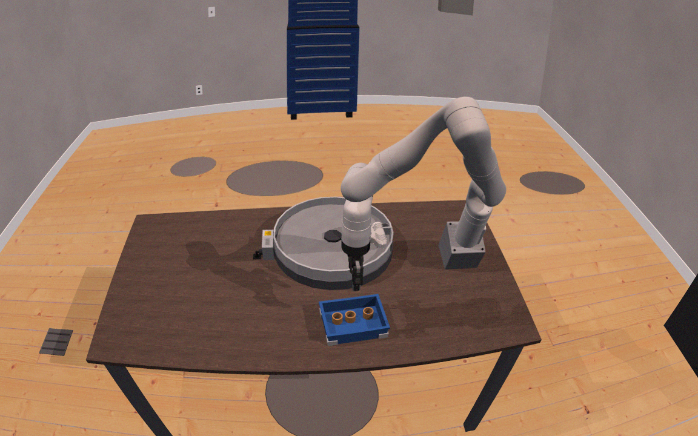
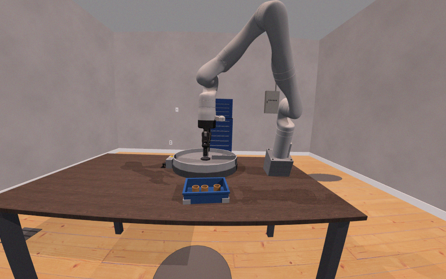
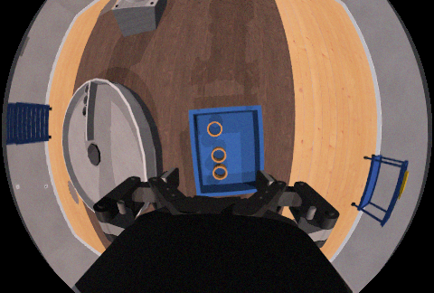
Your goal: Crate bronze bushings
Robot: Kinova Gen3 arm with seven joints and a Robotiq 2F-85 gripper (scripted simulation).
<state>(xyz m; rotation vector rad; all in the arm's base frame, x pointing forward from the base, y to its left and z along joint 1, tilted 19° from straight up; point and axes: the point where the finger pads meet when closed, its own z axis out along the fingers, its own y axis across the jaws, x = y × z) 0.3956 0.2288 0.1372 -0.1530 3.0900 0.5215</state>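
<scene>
Three bronze bushings (image 1: 336,317) (image 1: 350,316) (image 1: 368,311) stand upright in a row inside the blue crate (image 1: 359,332) (image 2: 205,197) (image 3: 253,155) on the table's front half. They also show in the exterior view (image 2: 195,188) (image 2: 204,187) (image 2: 216,186) and in the wrist view (image 3: 215,128) (image 3: 220,155) (image 3: 221,173). The grey turning table (image 1: 308,274) (image 2: 189,169) (image 3: 115,125) sits behind the crate. I see a few dark steel bushings on it; the arm hides part of it. My gripper (image 1: 357,280) (image 2: 205,152) (image 3: 217,178) is open and empty, pointing down over the turning table's front rim, just behind the crate.
The arm's grey base (image 1: 462,252) (image 2: 277,166) (image 3: 140,13) stands to the right of the turning table. A small control box (image 1: 268,238) sits at the turning table's left side. A dark hub (image 1: 332,235) marks its middle.
</scene>
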